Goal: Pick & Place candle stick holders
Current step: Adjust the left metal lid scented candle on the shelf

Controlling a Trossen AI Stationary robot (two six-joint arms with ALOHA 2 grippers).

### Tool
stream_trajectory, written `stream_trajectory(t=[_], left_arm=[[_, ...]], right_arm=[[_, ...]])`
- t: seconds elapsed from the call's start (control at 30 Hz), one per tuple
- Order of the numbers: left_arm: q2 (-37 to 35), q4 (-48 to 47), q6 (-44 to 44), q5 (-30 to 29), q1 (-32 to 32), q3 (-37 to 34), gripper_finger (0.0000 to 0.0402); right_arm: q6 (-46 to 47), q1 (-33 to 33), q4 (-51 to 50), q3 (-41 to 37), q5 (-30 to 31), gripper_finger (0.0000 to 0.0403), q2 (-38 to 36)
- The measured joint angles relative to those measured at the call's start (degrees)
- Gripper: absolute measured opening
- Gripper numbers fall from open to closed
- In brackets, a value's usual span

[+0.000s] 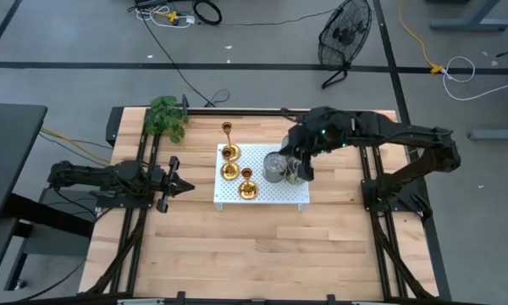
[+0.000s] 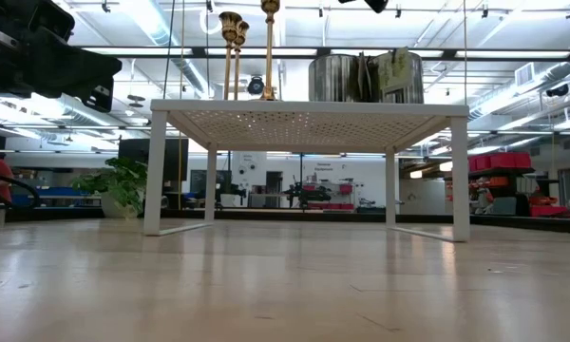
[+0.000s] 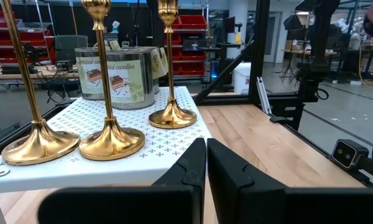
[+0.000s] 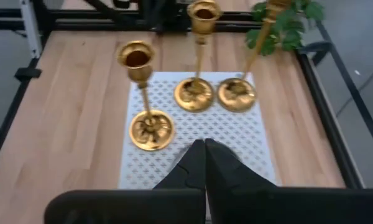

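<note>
Three candle stick holders [image 1: 229,152] stand upright on my white perforated stand [image 1: 292,196], all gold, each on a round dished base with a slim stem and a small cup on top. From above I see two of them close together near the stand's left edge and the third a little apart, nearer the front. My right arm reaches in from the right side and bends over the stand, its right gripper [image 4: 204,144] hanging above the perforated top with the fingers clenched together on nothing, pointing toward the holders. My left arm lies low and stretched along the wooden table [image 1: 262,246], and its left gripper [image 3: 206,144] sits just beside the stand's left edge, fingers pressed shut and empty. Metal tins stand on the stand's right half under the right arm; a label reads "candles", and I cannot tell what is inside. One green plant [image 1: 166,117] sits at the table's far left corner.
</note>
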Motion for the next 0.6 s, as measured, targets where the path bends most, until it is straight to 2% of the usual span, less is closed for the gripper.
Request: stream_trajectory(t=[0.2, 0.43, 0.6], left_arm=[[0.00, 0.01, 0.00, 0.00, 0.00, -0.01, 0.0019], [0.00, 0.00, 0.00, 0.00, 0.00, 0.00, 0.0019], [0.00, 0.01, 0.00, 0.00, 0.00, 0.01, 0.0019]], right_arm=[[0.02, -2.59, 0.23, -1.44, 0.03, 0.0000, -2.21], [2.58, -3.74, 9.38, -13.37, -0.04, 0.0000, -9.21], [4.70, -4.44, 11.37, -18.64, -0.61, 0.0000, -12.46]])
